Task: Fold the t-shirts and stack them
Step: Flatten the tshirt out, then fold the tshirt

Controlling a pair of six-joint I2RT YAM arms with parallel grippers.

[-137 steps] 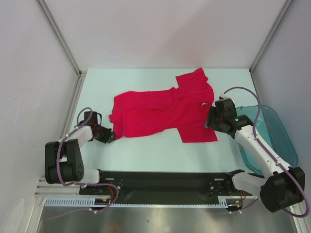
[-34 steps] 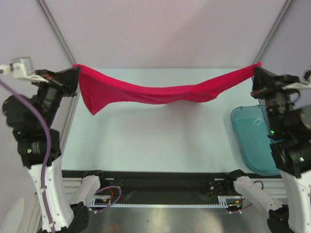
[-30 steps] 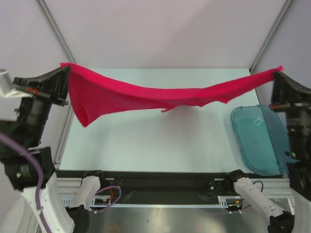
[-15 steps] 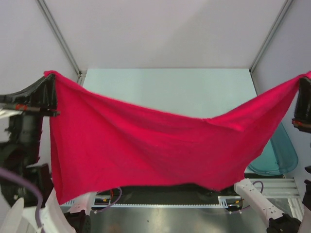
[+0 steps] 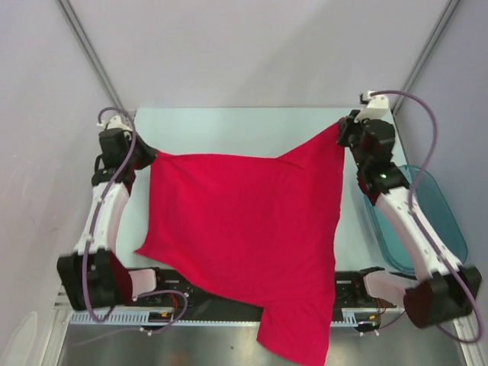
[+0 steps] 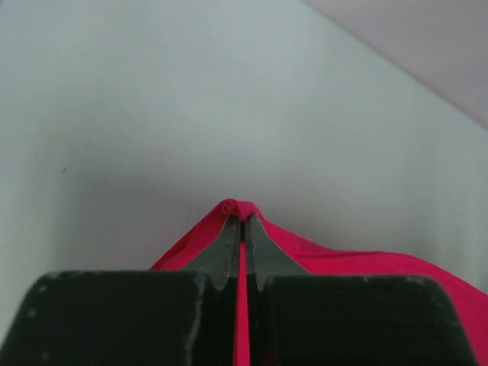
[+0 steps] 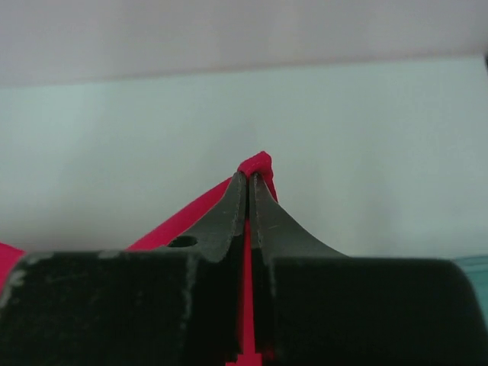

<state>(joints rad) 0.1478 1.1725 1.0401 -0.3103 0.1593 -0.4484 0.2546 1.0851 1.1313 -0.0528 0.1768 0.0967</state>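
A plain red t-shirt hangs spread between both arms over the pale table, its lower part trailing past the near edge and over the arm bases. My left gripper is shut on its far left corner; in the left wrist view red cloth bunches at the tips of the closed gripper. My right gripper is shut on the far right corner, which pokes out as a red tuft beyond the pinched gripper in the right wrist view.
A translucent teal plastic bin sits at the table's right edge, partly behind the right arm. Metal frame posts rise at the back corners. The black base rail runs along the near edge.
Both arms have swung down and forward from a high raised hold. The shirt, stretched up near the camera before, now drapes lower over the table and near edge.
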